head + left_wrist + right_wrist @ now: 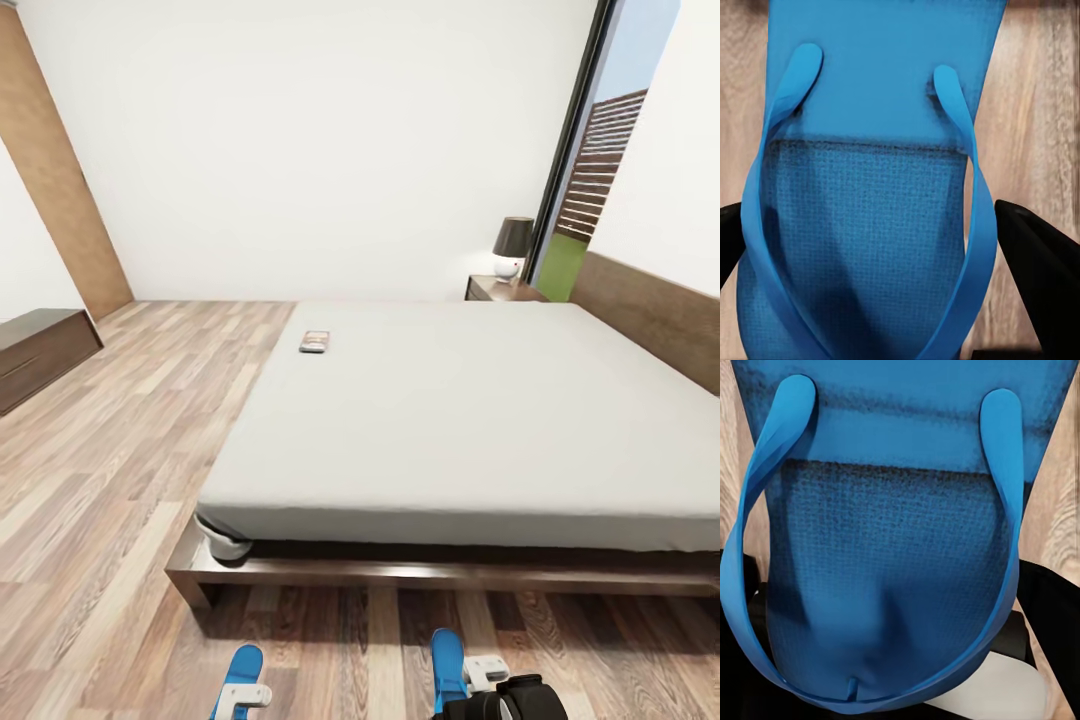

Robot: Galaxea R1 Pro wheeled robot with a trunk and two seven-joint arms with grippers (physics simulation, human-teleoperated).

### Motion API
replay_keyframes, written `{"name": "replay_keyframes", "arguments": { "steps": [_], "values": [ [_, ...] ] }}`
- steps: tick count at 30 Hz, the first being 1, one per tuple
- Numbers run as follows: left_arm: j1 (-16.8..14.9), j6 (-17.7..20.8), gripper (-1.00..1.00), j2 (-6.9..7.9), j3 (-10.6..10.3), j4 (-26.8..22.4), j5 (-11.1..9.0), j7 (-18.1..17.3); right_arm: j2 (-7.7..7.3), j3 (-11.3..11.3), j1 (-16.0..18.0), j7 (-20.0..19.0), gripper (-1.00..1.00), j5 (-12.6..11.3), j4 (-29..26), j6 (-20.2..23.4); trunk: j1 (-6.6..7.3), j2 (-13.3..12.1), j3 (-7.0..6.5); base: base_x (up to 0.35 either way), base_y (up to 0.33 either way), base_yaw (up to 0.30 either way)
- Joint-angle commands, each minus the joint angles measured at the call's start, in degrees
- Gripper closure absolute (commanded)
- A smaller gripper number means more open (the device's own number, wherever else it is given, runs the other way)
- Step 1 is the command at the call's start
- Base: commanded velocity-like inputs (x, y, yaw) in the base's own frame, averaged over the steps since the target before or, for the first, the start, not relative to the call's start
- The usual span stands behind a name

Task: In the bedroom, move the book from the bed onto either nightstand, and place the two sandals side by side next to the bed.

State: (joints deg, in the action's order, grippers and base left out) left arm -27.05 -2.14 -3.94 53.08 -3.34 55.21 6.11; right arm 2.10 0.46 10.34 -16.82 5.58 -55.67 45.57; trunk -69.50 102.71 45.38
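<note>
Blue sandal [889,547] seen close up, sole textured, strap [765,472] looping from two anchor points near one end down to the toe post. Right claw's dark fingers [1050,615] flank it on both sides — contact unclear. Wood-plank floor [1061,502] shows past the sandal's edges. Pale grey part [1009,690] beneath.

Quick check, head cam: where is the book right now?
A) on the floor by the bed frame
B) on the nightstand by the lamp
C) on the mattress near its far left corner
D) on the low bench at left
C: the book lies flat on the bed, on the mattress near its far left corner, well apart from the nightstand.
</note>
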Motion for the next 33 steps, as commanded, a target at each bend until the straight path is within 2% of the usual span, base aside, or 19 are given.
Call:
{"name": "replay_keyframes", "arguments": {
  "steps": [1, 7, 20, 33],
  "values": [
    [-0.02, -0.15, 1.0, 0.0, 0.45, 0.01, 0.68, 0.22, 0.01, -0.02, 0.03, -0.4, 1.0, 0.57, -0.05, 0.21, 0.01, 0.02, 0.02, 0.004, 0.009, -0.229],
    [-0.02, -0.15, 1.0, 0.11, 0.45, 0.0, 0.66, 0.2, 0.01, -0.02, 0.03, -0.4, 1.0, 0.56, -0.05, 0.21, 0.01, 0.02, -0.13, 0.055, 0.074, -0.222],
    [-0.02, -0.15, 1.0, 0.09, 0.45, 0.0, 0.6, 0.22, 0.01, -0.01, 0.03, -0.41, 1.0, 0.62, -0.05, 0.22, 0.01, 0.02, -0.19, 0.017, 0.05, -0.112],
    [-0.02, -0.2, 1.0, 0.09, 0.45, 0.0, 0.6, 0.22, 0.01, 0.05, -0.09, -0.4, 1.0, 0.98, -0.05, 0.22, 0.01, 0.02, -0.19, 0.0, 0.063, -0.024]
  ]
}}
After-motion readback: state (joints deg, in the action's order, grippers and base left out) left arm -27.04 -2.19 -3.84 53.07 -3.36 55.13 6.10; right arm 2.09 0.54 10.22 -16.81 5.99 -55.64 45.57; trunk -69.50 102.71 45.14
